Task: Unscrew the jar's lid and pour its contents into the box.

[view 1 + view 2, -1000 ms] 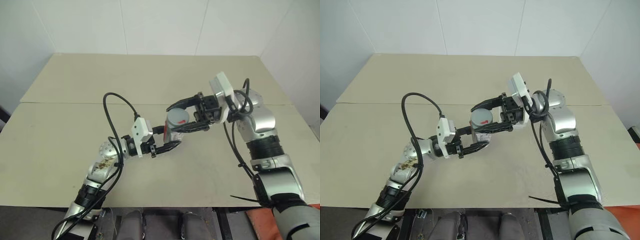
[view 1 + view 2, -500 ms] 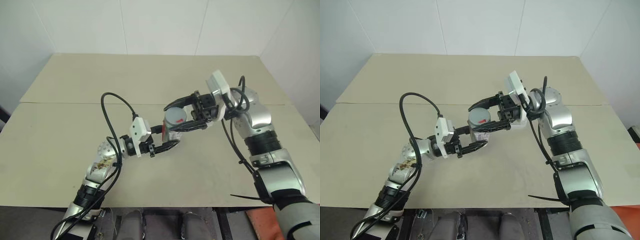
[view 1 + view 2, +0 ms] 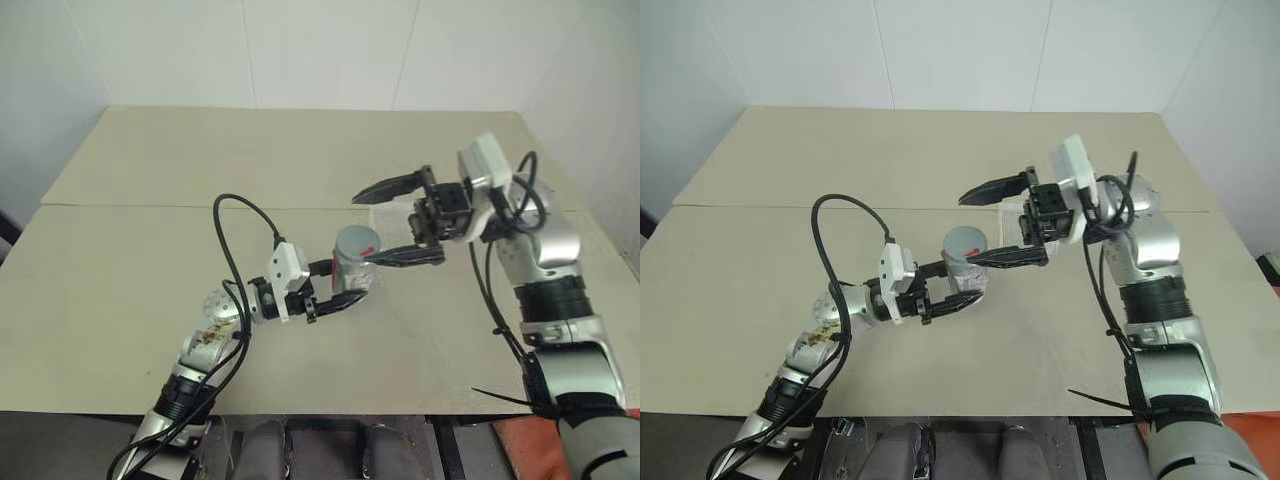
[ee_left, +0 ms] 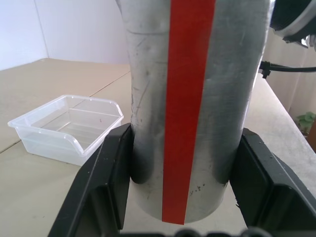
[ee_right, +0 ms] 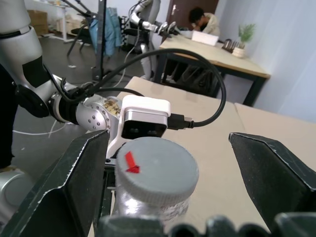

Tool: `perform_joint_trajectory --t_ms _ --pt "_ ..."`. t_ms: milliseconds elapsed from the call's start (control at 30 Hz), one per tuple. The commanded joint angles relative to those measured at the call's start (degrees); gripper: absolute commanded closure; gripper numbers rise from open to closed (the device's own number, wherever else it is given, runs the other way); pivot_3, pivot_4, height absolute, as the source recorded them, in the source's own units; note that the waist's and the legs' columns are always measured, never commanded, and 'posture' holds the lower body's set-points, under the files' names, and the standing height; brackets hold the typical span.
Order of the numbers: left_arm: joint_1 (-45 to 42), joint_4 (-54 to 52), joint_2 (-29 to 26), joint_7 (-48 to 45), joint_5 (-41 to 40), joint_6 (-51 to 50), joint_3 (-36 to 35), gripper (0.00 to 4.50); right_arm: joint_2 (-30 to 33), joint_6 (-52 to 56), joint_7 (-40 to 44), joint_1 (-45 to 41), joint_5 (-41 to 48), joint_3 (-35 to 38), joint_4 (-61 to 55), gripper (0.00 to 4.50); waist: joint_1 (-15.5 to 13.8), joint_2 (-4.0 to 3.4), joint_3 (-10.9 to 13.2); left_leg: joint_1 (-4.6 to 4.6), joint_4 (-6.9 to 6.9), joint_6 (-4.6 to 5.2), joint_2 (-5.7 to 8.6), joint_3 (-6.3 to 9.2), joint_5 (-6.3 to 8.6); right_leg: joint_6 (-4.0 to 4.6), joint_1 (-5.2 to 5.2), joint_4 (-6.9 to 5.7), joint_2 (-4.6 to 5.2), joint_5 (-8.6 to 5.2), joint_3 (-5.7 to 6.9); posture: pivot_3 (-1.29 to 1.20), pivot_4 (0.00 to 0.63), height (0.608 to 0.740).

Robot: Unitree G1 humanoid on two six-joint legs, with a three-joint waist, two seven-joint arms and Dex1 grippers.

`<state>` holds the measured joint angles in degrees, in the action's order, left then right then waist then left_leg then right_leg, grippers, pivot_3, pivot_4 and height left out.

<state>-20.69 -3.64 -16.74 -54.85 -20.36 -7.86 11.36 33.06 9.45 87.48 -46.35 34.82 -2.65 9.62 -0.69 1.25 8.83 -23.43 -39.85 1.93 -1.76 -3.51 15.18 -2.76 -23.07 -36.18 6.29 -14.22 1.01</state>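
My left gripper (image 3: 348, 282) is shut on the lower body of the jar (image 3: 353, 265), a silvery cylinder with a red stripe (image 4: 191, 98), and holds it upright above the table. The grey lid (image 5: 157, 165), marked with a red arrow, sits on the jar's mouth. My right gripper (image 3: 388, 222) stands open, with its black fingers (image 5: 74, 182) spread wide to either side of the lid and clear of it. The box (image 4: 69, 126), a clear shallow tray, rests on the table just beyond the jar, behind the right gripper (image 3: 1012, 213). The contents are hidden inside the jar.
The beige table (image 3: 130, 260) has a seam running across it at mid-depth. A black cable (image 3: 243, 212) loops up from my left wrist. In the right wrist view a person (image 5: 203, 20) sits at a far desk, with other robot arms nearby.
My right gripper has opened, let go of the lid and drawn back to the right and slightly up. The lid stays on the jar, which the left gripper holds in place.
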Motion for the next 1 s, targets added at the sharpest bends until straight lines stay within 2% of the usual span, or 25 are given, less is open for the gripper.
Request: perform_joint_trajectory --t_ms 33,267,367,533,700,1000 --pt "-0.4 -0.8 0.8 1.1 0.3 1.2 -0.2 2.01 0.9 1.8 -7.3 3.3 -0.4 3.4 -8.4 0.02 0.0 0.0 0.0 0.0 0.0 0.0 0.0 0.0 0.0 0.0 -0.01 -0.01 0.0 0.0 0.0 0.0 0.15 0.74" --pt "-0.6 0.0 1.9 4.8 3.3 2.8 -0.6 2.01 -0.2 8.9 -30.0 15.4 -3.0 6.1 -30.3 0.02 0.0 0.0 0.0 -0.04 -0.01 0.0 0.01 0.0 0.0 0.0 -0.04 -0.02 0.01 0.0 -0.04 0.0 0.15 0.74" --pt "-0.9 0.6 2.0 5.7 4.1 3.6 -0.6 2.01 -2.5 13.9 -42.9 18.0 -6.0 5.6 -39.9 0.02 0.1 -0.01 0.0 -0.02 0.01 -0.01 -0.01 0.0 0.0 0.0 -0.07 -0.05 0.01 0.0 -0.06 0.0 0.15 0.74" --pt "-0.9 1.0 2.1 6.2 4.4 4.2 -0.8 2.01 -4.2 23.8 -55.7 20.5 -8.8 2.9 -49.6 0.02 0.0 -0.01 0.0 -0.02 0.01 0.0 0.02 0.0 0.0 0.0 -0.05 -0.02 0.01 0.0 -0.05 0.0 0.15 0.74" --pt "-1.2 1.7 2.5 7.3 5.0 4.7 -0.8 2.01 -5.4 28.5 -59.9 22.3 -7.4 2.0 -53.9 0.02 0.0 -0.01 0.0 -0.04 0.01 0.01 0.03 0.0 0.0 0.0 -0.05 0.0 0.0 0.0 -0.05 0.0 0.15 0.74" --pt "-2.0 2.7 2.9 7.8 4.9 5.4 -1.1 2.01 -5.9 27.5 -61.9 23.4 -12.6 -2.2 -51.3 0.02 0.1 -0.01 0.0 -0.03 0.01 0.02 0.04 0.0 0.01 0.0 -0.05 0.01 -0.02 0.0 -0.06 0.0 0.15 0.74"
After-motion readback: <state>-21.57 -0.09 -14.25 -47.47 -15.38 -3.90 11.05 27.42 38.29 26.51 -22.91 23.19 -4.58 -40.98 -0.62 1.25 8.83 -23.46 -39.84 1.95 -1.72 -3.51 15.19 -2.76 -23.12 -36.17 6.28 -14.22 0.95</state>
